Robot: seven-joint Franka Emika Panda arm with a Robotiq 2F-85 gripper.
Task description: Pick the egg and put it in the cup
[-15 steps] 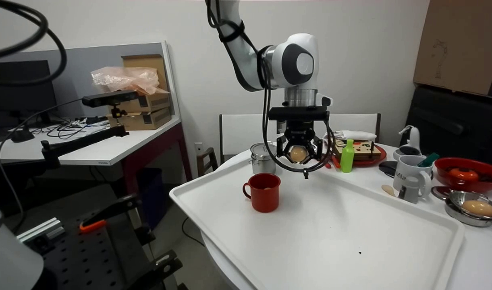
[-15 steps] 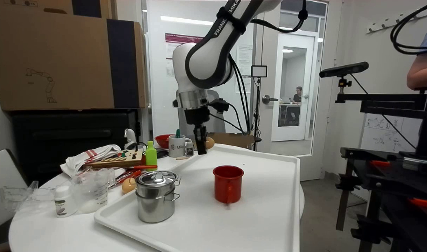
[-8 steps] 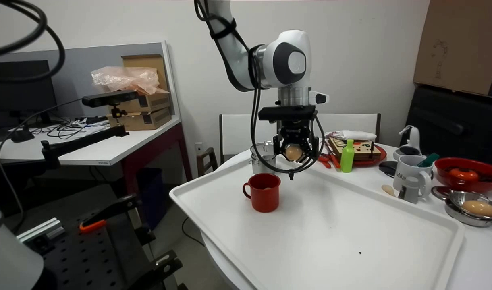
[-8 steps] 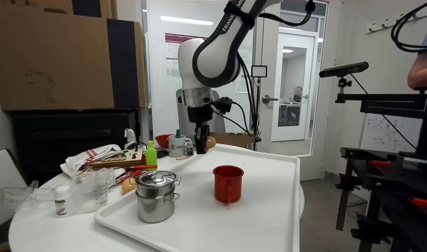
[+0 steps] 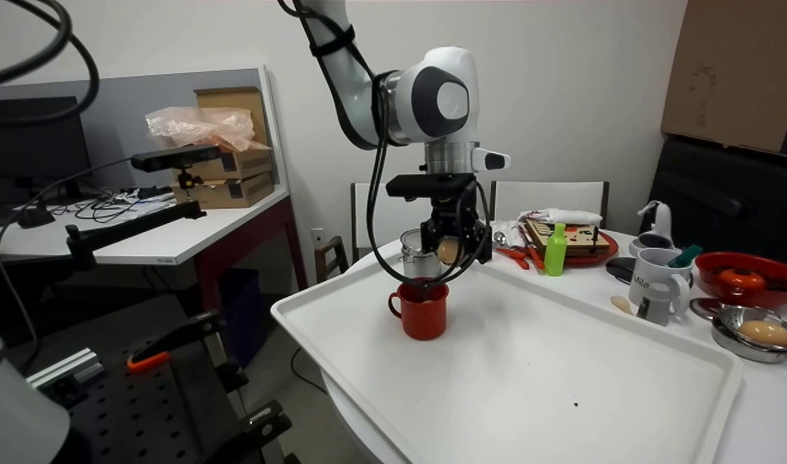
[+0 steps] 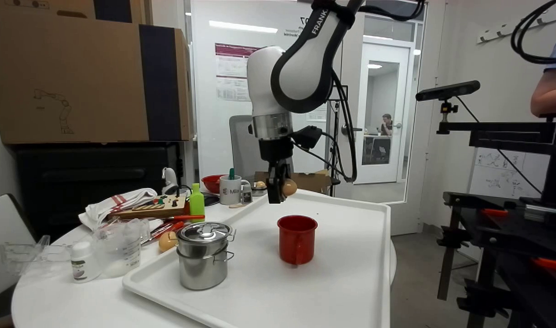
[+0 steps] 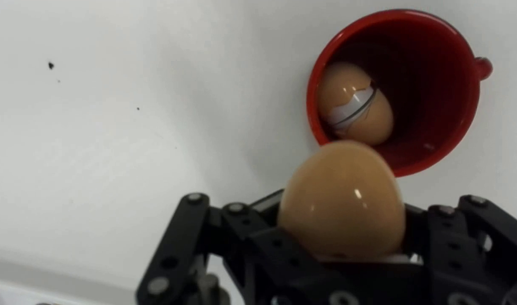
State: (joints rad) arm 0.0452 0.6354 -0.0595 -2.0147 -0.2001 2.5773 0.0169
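"Red mug [image 5: 425,319] stands upright on the white tray [image 5: 561,361] in an exterior view, handle poking out to picture left. Where's the egg at though?"

"Up in the air tbh. The fingers [image 5: 430,236] are pinching the egg [image 5: 448,250], and it shows above the mug's rim, a bit to picture right. Steel pot [image 5: 417,261] is further back, partly blocked."

"Ok, and also in an exterior view: egg [image 6: 290,187] is higher than the mug [image 6: 297,246], clear gap between them. Can't tell from that angle if the egg's right over the opening. Pot [image 6: 204,269] has its lid on and sits on the tray, well apart from the mug. Tray's on the white tabletop [image 6: 91,305], along with a green bottle [image 6: 196,205]."

"Wrist view: egg's snug between the fingers up close, hiding a bit of the mug's rim. Inside the mug lies another egg [image 7: 355,103], with a jagged white patch and a dark line across it. Handle just shows at the mug's side."
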